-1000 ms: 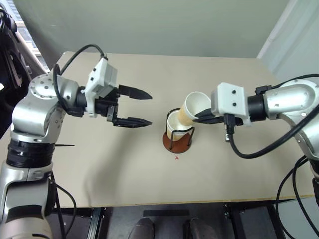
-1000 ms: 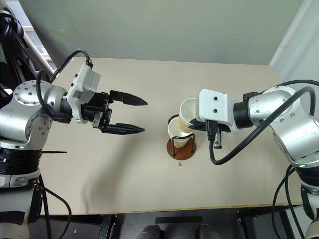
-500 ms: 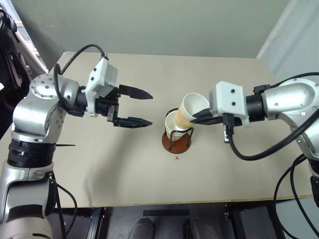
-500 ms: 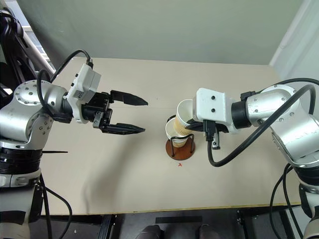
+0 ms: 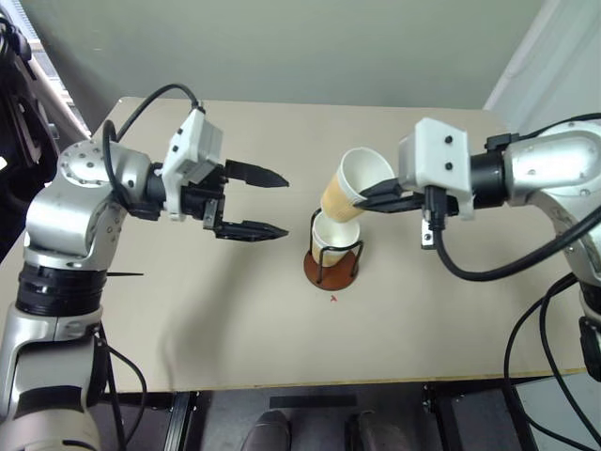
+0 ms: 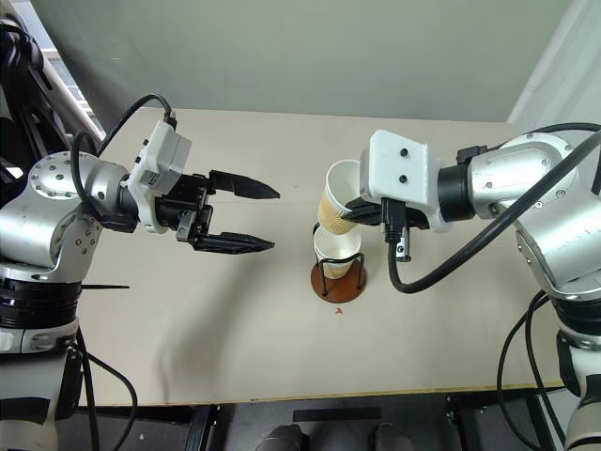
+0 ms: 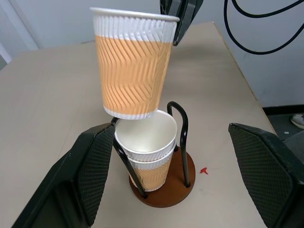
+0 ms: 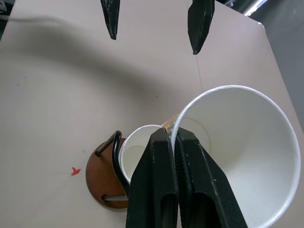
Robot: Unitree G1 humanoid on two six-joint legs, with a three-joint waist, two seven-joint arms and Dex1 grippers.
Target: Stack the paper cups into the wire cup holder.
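The wire cup holder, a reddish-brown disc with black wire loops, stands mid-table with two nested paper cups in it. A third paper cup hangs tilted just above them, its bottom near the top cup's rim. My right gripper is shut on this cup's white rim, one finger inside and one outside. My left gripper hovers open to the left of the holder, apart from it, pointing at it. Its fingers frame the holder and hold nothing.
A small red mark lies on the tan table just in front of the holder. Black cables loop down from my right wrist. The table's front edge runs near the bottom of the head views.
My right gripper has lifted the held cup upward; its bottom, which was down by the holder's loops, now hangs above the nested cups. The left arm has stayed still.
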